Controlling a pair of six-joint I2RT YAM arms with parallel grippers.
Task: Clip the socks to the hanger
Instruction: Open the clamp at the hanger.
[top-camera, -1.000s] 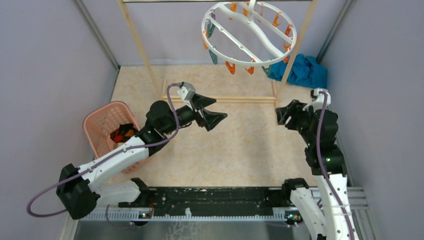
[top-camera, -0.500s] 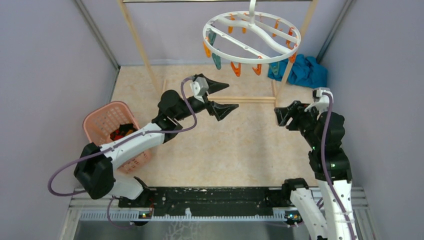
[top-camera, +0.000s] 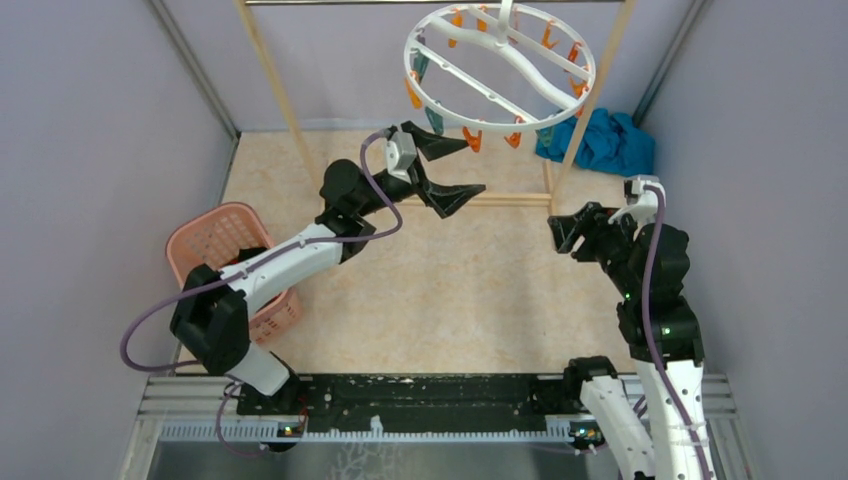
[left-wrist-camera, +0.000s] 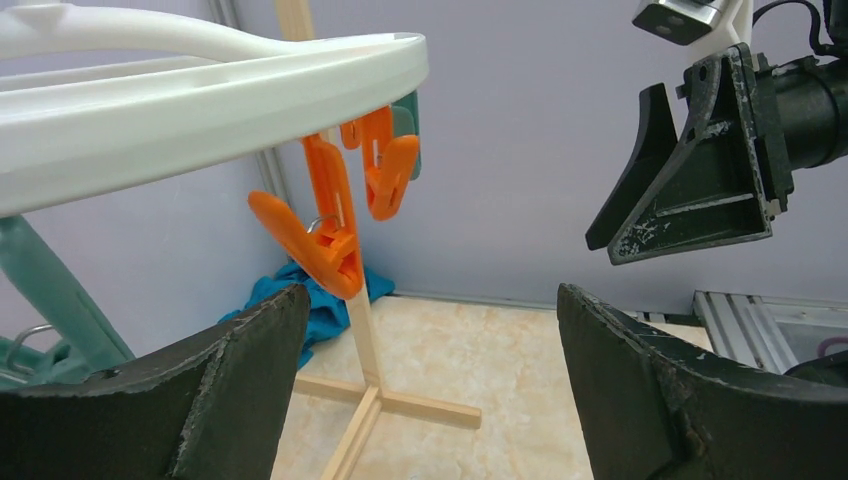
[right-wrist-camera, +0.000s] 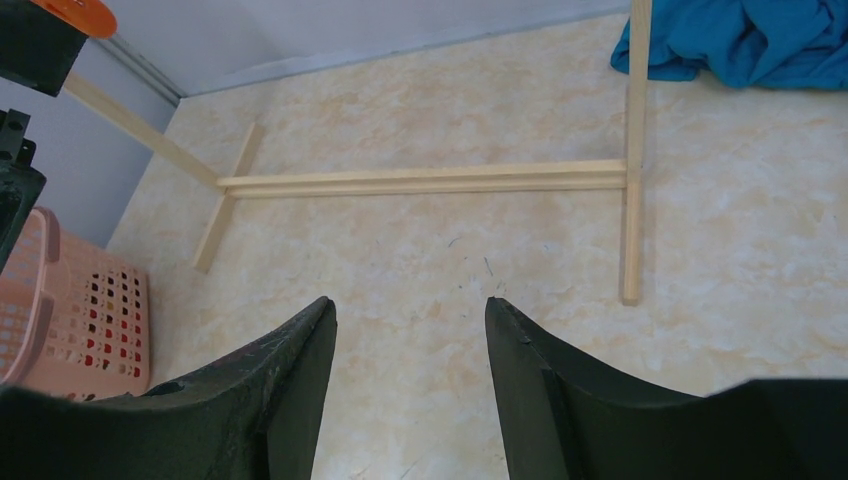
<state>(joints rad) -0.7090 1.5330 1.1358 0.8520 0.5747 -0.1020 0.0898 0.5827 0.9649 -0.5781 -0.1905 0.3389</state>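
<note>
Socks (top-camera: 230, 262): they lie in the pink basket (top-camera: 190, 235) at the left of the top view. Only a dark patch shows beside your left arm.
Sock handling: probably light, limp and easy to bunch. Pinch one at the cuff edge so a free hem hangs for a clip.
Hanger (top-camera: 500, 70): it hangs tilted at the upper centre of the top view. It is a stiff white ring, likely light, and may swing if you nudge it.
Clips (left-wrist-camera: 320, 230): orange and teal, dangling under the ring. None that shows holds a sock, and the sprung ends probably need a firm squeeze.
Left gripper (top-camera: 472, 166): spread wide and empty, just under the ring's near rim, close to an orange clip.
Right gripper (top-camera: 560, 230): partly spread and empty, right of centre, well apart from the hanger.
Surroundings: the wooden rack (top-camera: 272, 85) stands on the tabletop (top-camera: 470, 290), with a teal cloth (top-camera: 605, 140) at its right foot.
Hard to make out: the sock count and colours, the hook's top (cut off by the frame), and the far clips, which overlap.
</note>
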